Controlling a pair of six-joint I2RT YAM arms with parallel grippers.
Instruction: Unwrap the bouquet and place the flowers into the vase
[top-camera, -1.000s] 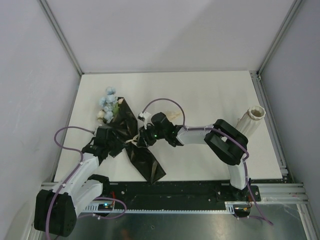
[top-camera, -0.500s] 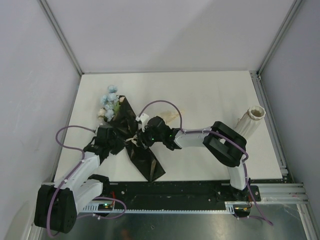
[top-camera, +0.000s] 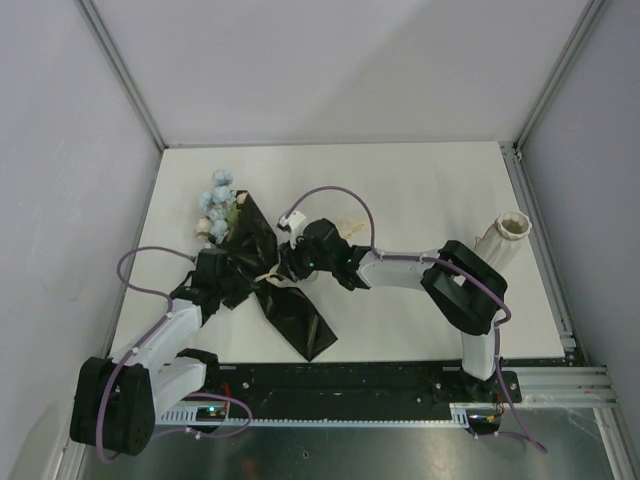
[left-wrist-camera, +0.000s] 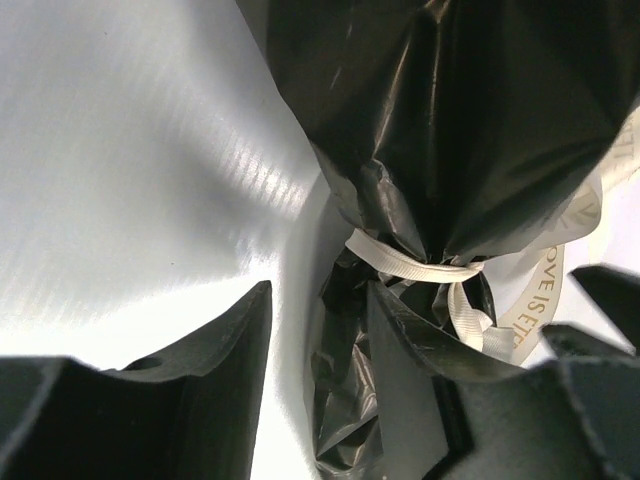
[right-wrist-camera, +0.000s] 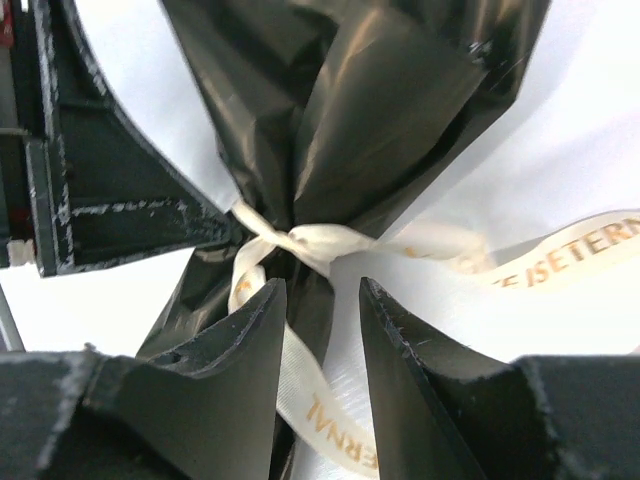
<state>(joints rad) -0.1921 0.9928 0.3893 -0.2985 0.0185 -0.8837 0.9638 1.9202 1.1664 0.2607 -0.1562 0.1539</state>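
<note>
The bouquet (top-camera: 262, 262) lies at the table's left, its black paper cinched by a cream ribbon (top-camera: 268, 278). The flowers (top-camera: 218, 204), pale blue and cream, stick out of its far end. My left gripper (top-camera: 240, 286) sits at the waist from the left; in the left wrist view this gripper (left-wrist-camera: 320, 300) is open, with a crinkled fold of black paper (left-wrist-camera: 350, 400) between its jaws. My right gripper (top-camera: 284, 267) meets the knot from the right. It (right-wrist-camera: 318, 290) is open just below the knot (right-wrist-camera: 312, 242), a printed ribbon tail (right-wrist-camera: 330, 410) lying between its fingers. The vase (top-camera: 503, 240) stands far right.
A loose ribbon end (top-camera: 350, 230) lies behind the right wrist. The left gripper's finger (right-wrist-camera: 110, 190) shows at the left of the right wrist view, close to the knot. Grey walls and metal rails (top-camera: 540, 230) close in the white table (top-camera: 400, 180).
The right gripper stayed by the knot, but rose a little and moved slightly toward the far side. The bouquet's near tail swung slightly right. The left arm's elbow shifted toward the far side.
</note>
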